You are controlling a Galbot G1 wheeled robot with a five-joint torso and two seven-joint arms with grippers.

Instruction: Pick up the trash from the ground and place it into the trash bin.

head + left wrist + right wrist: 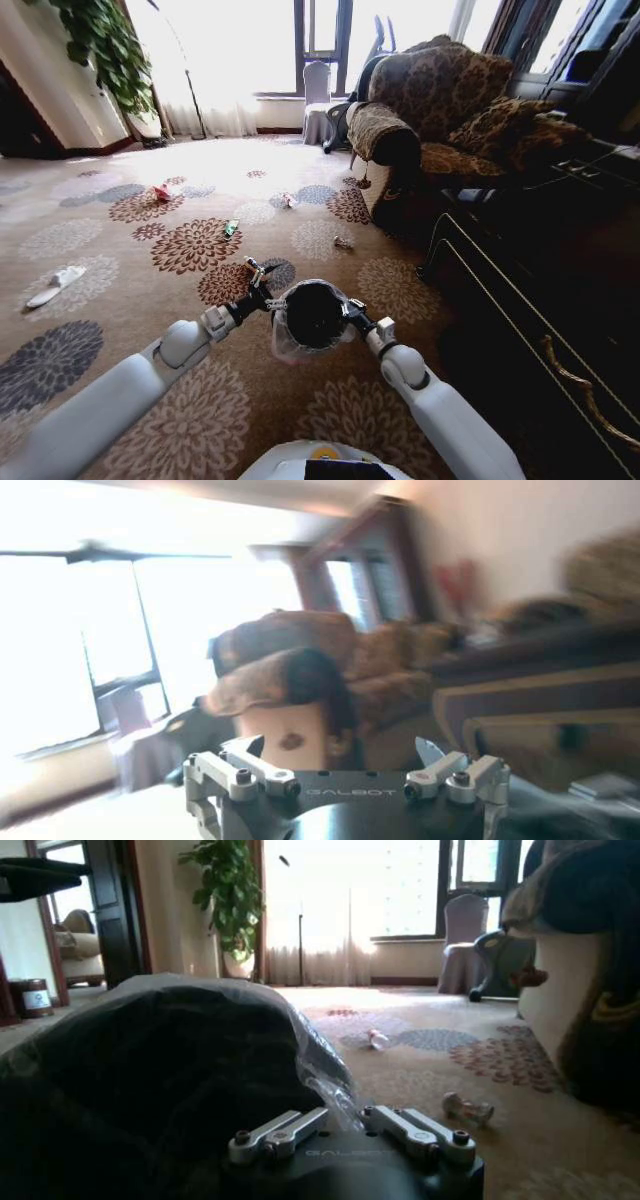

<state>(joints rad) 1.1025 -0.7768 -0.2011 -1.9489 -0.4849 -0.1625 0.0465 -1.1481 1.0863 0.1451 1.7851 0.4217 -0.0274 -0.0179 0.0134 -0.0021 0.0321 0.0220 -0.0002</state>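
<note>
While bin (313,316) is pinched at rim by right gripper (352,311), left gripper (262,285) spread at 9 o'clock; trash (231,228) scattered at 12; "GALBOT" read on both.

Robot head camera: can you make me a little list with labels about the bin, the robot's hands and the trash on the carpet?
bin: small round black trash bin with a crinkly whitish plastic liner, between the two grippers
right gripper: shut on the bin's rim and liner
left gripper: at the bin's left side
trash on carpet: pink crumpled wrapper, green wrapper, pinkish-white scrap, small pale scrap
floor: flower-patterned carpet
</note>
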